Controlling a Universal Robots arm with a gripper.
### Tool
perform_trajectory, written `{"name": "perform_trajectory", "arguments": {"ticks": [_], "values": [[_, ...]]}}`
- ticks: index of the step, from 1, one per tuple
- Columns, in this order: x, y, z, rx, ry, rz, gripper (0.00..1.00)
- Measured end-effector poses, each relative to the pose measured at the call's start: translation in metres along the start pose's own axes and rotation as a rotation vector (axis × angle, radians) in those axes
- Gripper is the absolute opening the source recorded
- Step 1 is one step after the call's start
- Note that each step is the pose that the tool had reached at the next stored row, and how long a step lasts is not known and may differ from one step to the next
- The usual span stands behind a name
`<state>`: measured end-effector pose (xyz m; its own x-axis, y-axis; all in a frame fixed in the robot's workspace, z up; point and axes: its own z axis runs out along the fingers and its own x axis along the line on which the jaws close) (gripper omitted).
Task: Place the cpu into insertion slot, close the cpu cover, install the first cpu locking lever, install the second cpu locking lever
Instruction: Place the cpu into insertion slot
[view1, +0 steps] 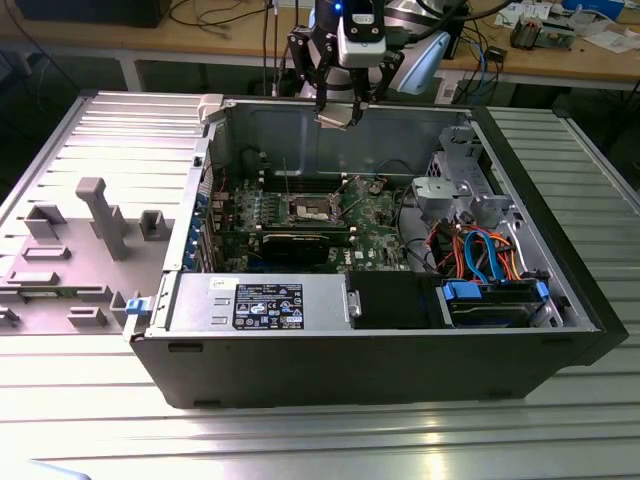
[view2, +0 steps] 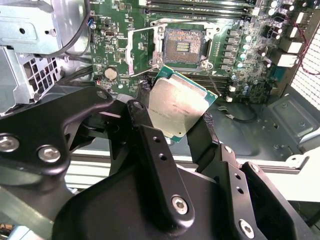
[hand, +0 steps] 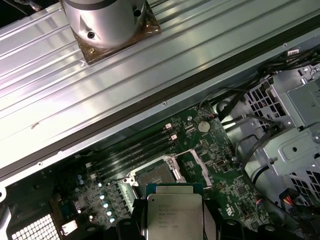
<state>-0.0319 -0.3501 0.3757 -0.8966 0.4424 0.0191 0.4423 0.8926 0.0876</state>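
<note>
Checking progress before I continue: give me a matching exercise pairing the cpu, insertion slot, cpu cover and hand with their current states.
Things:
1. cpu
2. insertion slot
3. cpu cover
4. hand

States:
A. swung open beside the slot
B. shut on the cpu
C. held above the motherboard
D. empty, dark centre exposed

Pairs: 1-C, 2-D, 3-A, 4-B

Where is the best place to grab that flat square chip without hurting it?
By two opposite thin edges, closing in from both sides, as the pincer grips the cpu in the second wrist view. It is a thin flat plate, so an edge grip probably keeps its faces clear for seating flat in the insertion slot.
</note>
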Motion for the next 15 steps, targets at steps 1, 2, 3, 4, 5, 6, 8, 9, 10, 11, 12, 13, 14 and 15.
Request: {"name": "perform_trajectory", "arguments": {"ticks": [1, 2, 3, 4, 5, 6, 8, 9, 10, 11, 12, 13, 14, 15], "values": [[0.0000, 0.0000, 0.0000, -0.0001, -0.0004, 0.004, 0.54], [0.0000, 0.0000, 0.0001, -0.0002, -0.0007, 0.008, 0.54], [0.0000, 0.0000, 0.0001, -0.0003, -0.0011, 0.013, 0.54], [0.0000, 0.0000, 0.0002, -0.0004, -0.0015, 0.018, 0.54], [0.0000, -0.0001, 0.0002, -0.0006, -0.0023, 0.027, 0.54], [0.0000, -0.0001, 0.0003, -0.0007, -0.0029, 0.033, 0.54], [0.0000, -0.0001, 0.0005, -0.0009, -0.0039, 0.045, 0.54], [0.0000, -0.0001, 0.0005, -0.0010, -0.0046, 0.053, 0.54], [-0.0001, -0.0001, 0.0006, -0.0012, -0.0054, 0.061, 0.54], [-0.0001, -0.0001, 0.0007, -0.0013, -0.0061, 0.069, 0.54], [-0.0001, -0.0002, 0.0007, -0.0015, -0.0067, 0.076, 0.54], [-0.0001, -0.0002, 0.0008, -0.0016, -0.0073, 0.083, 0.54], [-0.0001, -0.0002, 0.0009, -0.0019, -0.0085, 0.098, 0.54], [-0.0001, -0.0002, 0.0010, -0.0021, -0.0093, 0.106, 0.54]]}}
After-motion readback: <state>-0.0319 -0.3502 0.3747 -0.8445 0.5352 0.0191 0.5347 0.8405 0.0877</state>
